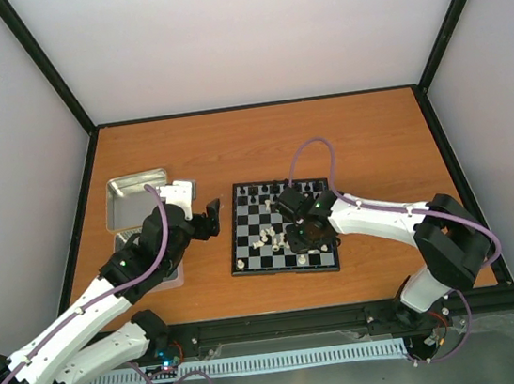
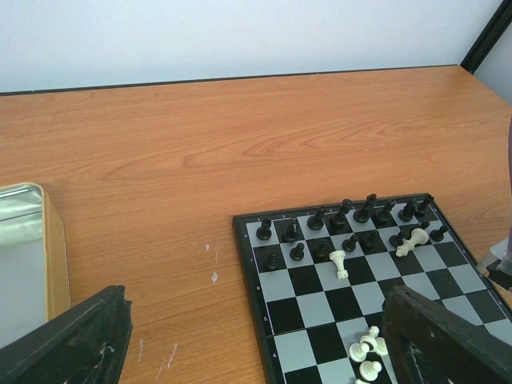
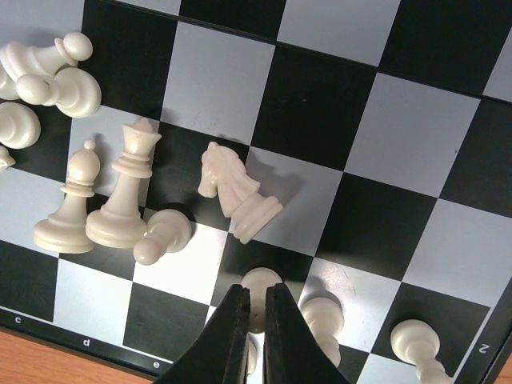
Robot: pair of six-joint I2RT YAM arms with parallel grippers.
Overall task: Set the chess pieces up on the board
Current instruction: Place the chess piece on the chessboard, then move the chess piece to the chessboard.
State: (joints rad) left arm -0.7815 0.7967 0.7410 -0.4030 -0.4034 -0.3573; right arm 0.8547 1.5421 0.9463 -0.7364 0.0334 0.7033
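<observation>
A small chessboard [image 1: 247, 224] with black and pale squares lies flat near the middle of a wooden counter [image 1: 344, 133]. The black chess pieces [image 2: 344, 214] stand in two rough rows along the board's far edge, mostly upright, so that side looks close to set. One white piece [image 2: 338, 263] lies on its side just in front of those rows, and a tipped white piece [image 2: 414, 238] lies among them; both seem out of place.

The other white pieces crowd the near half of the board. In the right wrist view a white knight [image 3: 236, 192] lies on its side across two squares. A crowned piece [image 3: 128, 188] and a smaller piece [image 3: 72, 204] stand touching, with toppled pawns beside them. A few more stand along the nearest row, probably already placed.

The right gripper [image 3: 254, 292] points down over this cluster. Its fingers are closed together, with their tips at the round head of a white pawn [image 3: 258, 280]. Whether they pinch it or merely touch it cannot be told. The pose suggests this arm is sorting the white side.

The left gripper [image 2: 256, 308] hovers low over bare counter, just off the board's left edge. Its fingers are spread wide and hold nothing, likely keeping clear of the other arm. Further left, a shiny metal tray [image 1: 131, 207] sits on the counter, apart from the board.
</observation>
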